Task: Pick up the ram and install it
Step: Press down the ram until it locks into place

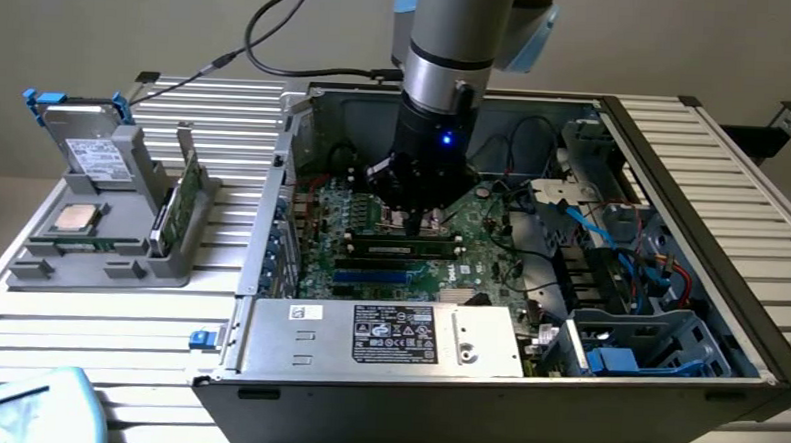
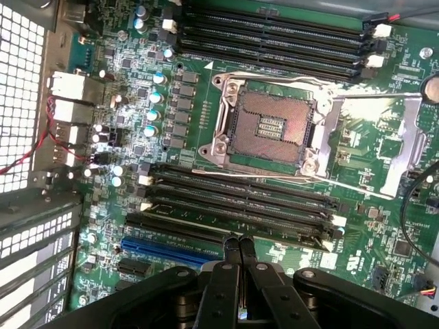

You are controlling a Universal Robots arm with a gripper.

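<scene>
Green ram (image 1: 404,248) is seen lying in a motherboard slot (image 2: 240,218), right under the pincer (image 2: 239,241), which is pressed together; pressure is best kept square over the stick.

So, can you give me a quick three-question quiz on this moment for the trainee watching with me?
1. True or false: the claw has its fingers spread wide.
2. What is the claw poised above? A: a keyboard. B: the motherboard. C: a printer.
3. In the exterior view, what square part lies on the grey holder near the hard drive?

Key: 1 false, the fingers are shut together. 2 B. 3 the silver processor chip.
</scene>
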